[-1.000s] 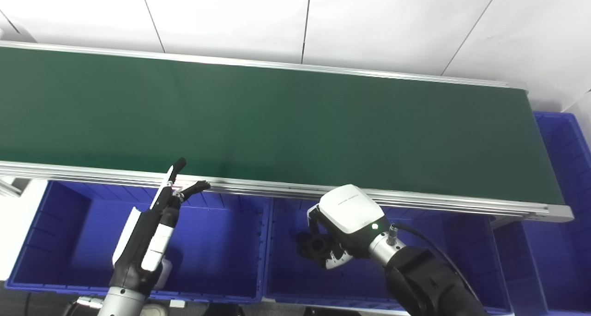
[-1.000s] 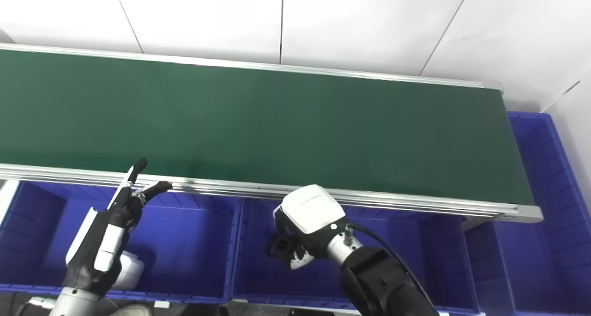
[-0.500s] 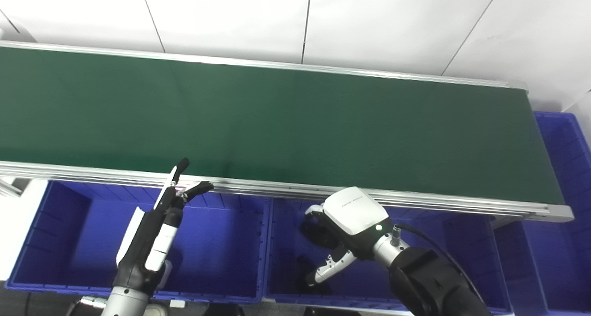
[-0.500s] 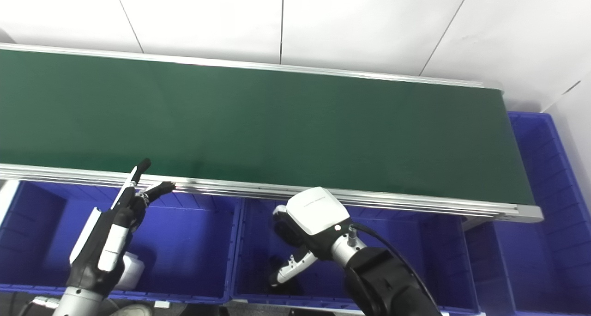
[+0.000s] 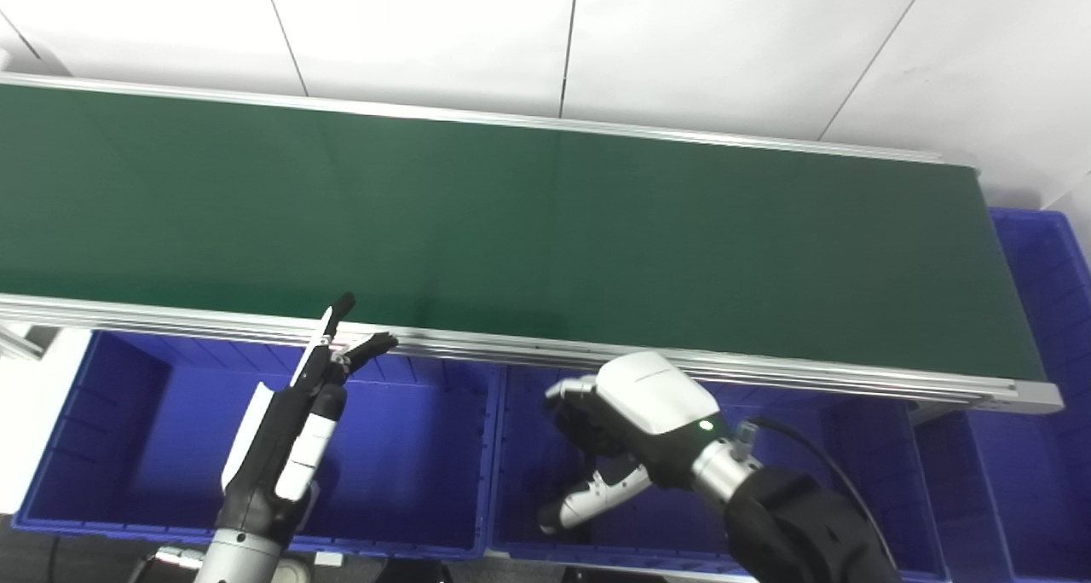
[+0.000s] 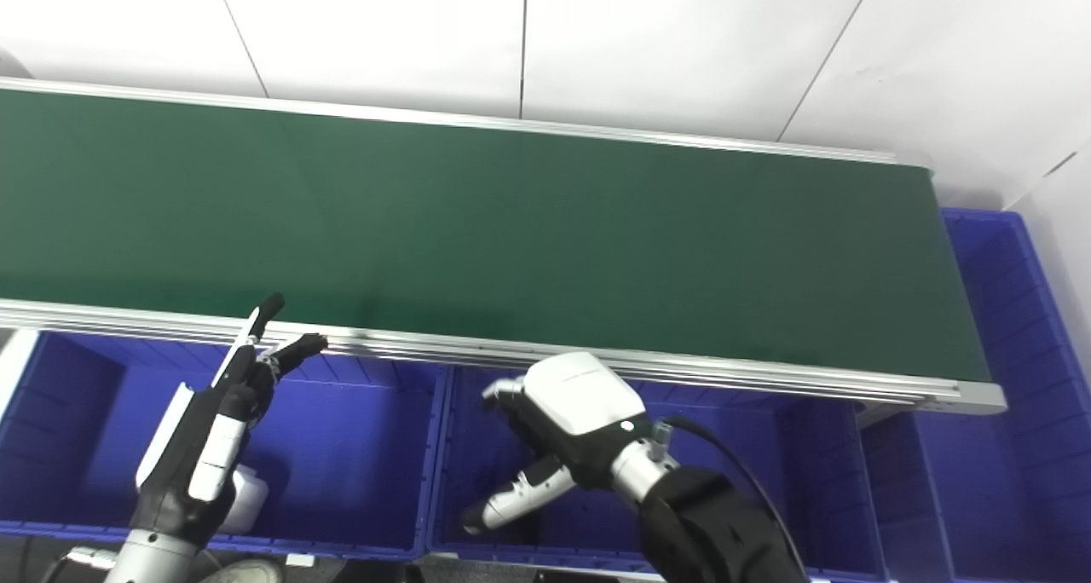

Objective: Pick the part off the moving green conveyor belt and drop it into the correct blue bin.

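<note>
The green conveyor belt point(image 5: 511, 225) carries no part in either eye view. My right hand point(image 5: 635, 417) hangs over the middle blue bin point(image 5: 522, 481), open, with its fingers spread and its thumb pointing down-left. It holds nothing. The black part does not show clearly in the bin's dark inside below that hand. My left hand point(image 5: 290, 430) is raised over the left blue bin point(image 5: 409, 464). It is open and empty, and its fingertips reach the belt's front rail point(image 5: 477, 344).
A white object point(image 6: 243, 498) lies in the left bin, partly behind my left hand. Another blue bin point(image 5: 1048, 268) stands beyond the belt's right end, with more blue bin space at the lower right point(image 5: 1006, 481). A white wall rises behind the belt.
My right hand went from shut on the black part to open, and the part fell into the middle bin. The hand shifted slightly right. My left hand shifted slightly right.
</note>
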You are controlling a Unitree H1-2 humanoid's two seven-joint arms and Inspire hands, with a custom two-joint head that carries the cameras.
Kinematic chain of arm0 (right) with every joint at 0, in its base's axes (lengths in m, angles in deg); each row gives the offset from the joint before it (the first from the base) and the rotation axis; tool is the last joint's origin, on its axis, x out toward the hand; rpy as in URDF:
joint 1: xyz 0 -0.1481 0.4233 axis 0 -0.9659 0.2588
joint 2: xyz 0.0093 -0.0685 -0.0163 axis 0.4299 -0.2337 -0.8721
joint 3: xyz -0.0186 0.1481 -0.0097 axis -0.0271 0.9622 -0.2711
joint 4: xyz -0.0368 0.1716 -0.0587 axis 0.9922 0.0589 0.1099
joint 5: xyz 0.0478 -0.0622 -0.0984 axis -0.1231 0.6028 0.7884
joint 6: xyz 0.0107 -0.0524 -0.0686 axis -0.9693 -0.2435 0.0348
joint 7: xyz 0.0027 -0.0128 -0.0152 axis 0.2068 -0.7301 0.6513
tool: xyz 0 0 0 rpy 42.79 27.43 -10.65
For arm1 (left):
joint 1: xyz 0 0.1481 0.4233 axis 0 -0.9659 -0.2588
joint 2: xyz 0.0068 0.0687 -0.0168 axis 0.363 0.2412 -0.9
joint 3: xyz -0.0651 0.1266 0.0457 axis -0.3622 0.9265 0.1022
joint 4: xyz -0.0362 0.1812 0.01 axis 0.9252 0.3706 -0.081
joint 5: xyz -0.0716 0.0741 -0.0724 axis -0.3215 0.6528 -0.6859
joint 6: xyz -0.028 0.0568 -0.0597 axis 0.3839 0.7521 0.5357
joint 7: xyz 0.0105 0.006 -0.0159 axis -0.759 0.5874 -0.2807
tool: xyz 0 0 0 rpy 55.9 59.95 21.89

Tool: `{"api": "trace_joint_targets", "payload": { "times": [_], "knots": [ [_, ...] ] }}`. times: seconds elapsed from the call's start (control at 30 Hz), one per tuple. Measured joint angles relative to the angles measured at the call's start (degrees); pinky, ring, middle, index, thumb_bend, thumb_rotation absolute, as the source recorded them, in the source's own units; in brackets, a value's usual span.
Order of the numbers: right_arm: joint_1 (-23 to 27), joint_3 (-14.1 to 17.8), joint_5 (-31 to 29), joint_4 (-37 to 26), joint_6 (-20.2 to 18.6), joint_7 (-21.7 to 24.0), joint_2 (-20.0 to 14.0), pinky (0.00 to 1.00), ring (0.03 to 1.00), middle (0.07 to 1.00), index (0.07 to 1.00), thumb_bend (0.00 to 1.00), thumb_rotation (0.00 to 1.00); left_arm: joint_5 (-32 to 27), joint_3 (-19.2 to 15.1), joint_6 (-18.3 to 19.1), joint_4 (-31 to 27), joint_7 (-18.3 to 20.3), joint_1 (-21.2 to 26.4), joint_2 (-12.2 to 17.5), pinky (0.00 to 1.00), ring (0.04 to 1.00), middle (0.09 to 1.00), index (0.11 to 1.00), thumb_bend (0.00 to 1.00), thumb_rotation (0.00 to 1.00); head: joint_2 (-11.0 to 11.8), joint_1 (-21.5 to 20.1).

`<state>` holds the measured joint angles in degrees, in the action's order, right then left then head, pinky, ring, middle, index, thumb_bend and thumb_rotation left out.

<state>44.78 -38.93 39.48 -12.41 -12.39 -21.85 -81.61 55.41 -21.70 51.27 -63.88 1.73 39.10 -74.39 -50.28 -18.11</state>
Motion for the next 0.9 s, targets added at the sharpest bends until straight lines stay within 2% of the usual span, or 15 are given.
{"api": "trace_joint_targets", "payload": {
  "times": [0.03,0.07,0.1,0.13,0.2,0.3,0.37,0.4,0.43,0.5,0.57,0.67,0.83,0.9],
  "knots": [
    [-1.74,1.22,-2.86,-0.95,-0.70,-1.16,1.41,0.49,0.597,0.682,0.744,0.96,0.81,0.00,0.02,-0.07,0.11,0.00,-0.02,-0.05,0.94,0.877,0.832,1.000,0.58,0.99,0.36,-0.09],
    [-3.53,2.48,-6.11,-1.97,-0.95,-2.49,3.12,0.50,0.604,0.675,0.723,0.89,0.77,-0.01,0.02,-0.19,0.25,0.00,-0.06,-0.08,0.93,0.878,0.834,1.000,0.58,0.98,0.71,-0.09],
    [-5.96,3.68,-10.40,-2.75,-1.01,-4.55,4.97,0.50,0.604,0.672,0.717,0.88,0.75,-0.01,-0.01,-0.25,0.44,0.00,-0.14,-0.11,0.93,0.878,0.835,1.000,0.59,0.98,0.71,-0.09],
    [-7.67,4.54,-14.45,-2.75,-0.80,-6.11,6.35,0.49,0.588,0.651,0.683,0.78,0.67,-0.01,-0.02,-0.25,0.59,0.00,-0.22,-0.11,0.93,0.881,0.841,1.000,0.59,0.98,1.41,0.35],
    [-11.19,6.11,-22.01,-1.76,0.68,-9.95,8.71,0.49,0.578,0.639,0.660,0.69,0.62,0.00,-0.01,-0.25,1.12,0.01,-0.21,-0.11,0.92,0.887,0.866,1.000,0.59,0.97,1.42,0.35],
    [-17.02,7.35,-31.16,1.67,7.86,-17.38,12.29,0.54,0.609,0.672,0.688,0.63,0.64,0.01,-0.05,-0.25,2.21,0.01,-0.22,-0.12,0.91,0.897,0.906,1.000,0.59,0.96,2.47,0.79],
    [-20.27,7.50,-35.34,4.50,12.67,-20.92,14.34,0.64,0.697,0.765,0.766,0.64,0.72,0.01,-0.06,-0.25,2.84,0.01,-0.22,-0.15,0.91,0.915,0.940,1.000,0.59,0.94,3.26,0.97],
    [-21.72,7.92,-37.56,6.44,15.29,-22.55,15.41,0.66,0.710,0.776,0.774,0.64,0.73,0.01,-0.06,-0.27,3.15,0.01,-0.19,-0.19,0.91,0.918,0.944,1.000,0.59,0.93,3.26,0.97],
    [-22.33,8.60,-39.23,8.09,17.44,-23.98,15.76,0.70,0.746,0.807,0.798,0.66,0.75,0.01,-0.06,-0.39,3.49,0.00,-0.11,-0.28,0.92,0.926,0.955,1.000,0.60,0.92,4.65,1.05],
    [-23.10,10.61,-43.10,12.10,22.05,-27.54,16.62,0.74,0.778,0.837,0.826,0.67,0.78,0.01,-0.07,-1.29,4.57,0.00,0.29,-0.45,0.92,0.930,0.961,0.999,0.61,0.90,4.93,1.14],
    [-23.07,11.83,-45.49,15.28,26.29,-30.80,17.29,0.79,0.822,0.873,0.860,0.68,0.81,0.01,-0.10,-3.03,5.34,-0.03,0.45,-0.64,0.92,0.932,0.967,0.993,0.61,0.89,5.55,1.32],
    [-21.95,12.48,-47.28,18.46,32.17,-35.39,17.64,0.83,0.864,0.905,0.899,0.69,0.85,0.04,-0.10,-7.58,6.05,-0.25,0.56,-1.13,0.93,0.955,0.988,0.989,0.63,0.88,6.86,2.11],
    [-19.04,11.28,-45.95,21.12,33.45,-38.94,15.28,0.85,0.880,0.915,0.918,0.72,0.86,1.27,-0.27,-10.48,6.92,-0.43,1.33,-1.21,0.97,0.996,1.000,0.991,0.68,0.89,7.92,2.11],
    [-18.95,10.76,-45.36,22.61,33.46,-40.33,14.37,0.84,0.879,0.915,0.922,0.73,0.88,1.72,-0.34,-11.44,7.64,-0.75,1.30,-1.22,0.99,1.000,1.000,0.999,0.71,0.90,9.23,1.32]
  ]
}}
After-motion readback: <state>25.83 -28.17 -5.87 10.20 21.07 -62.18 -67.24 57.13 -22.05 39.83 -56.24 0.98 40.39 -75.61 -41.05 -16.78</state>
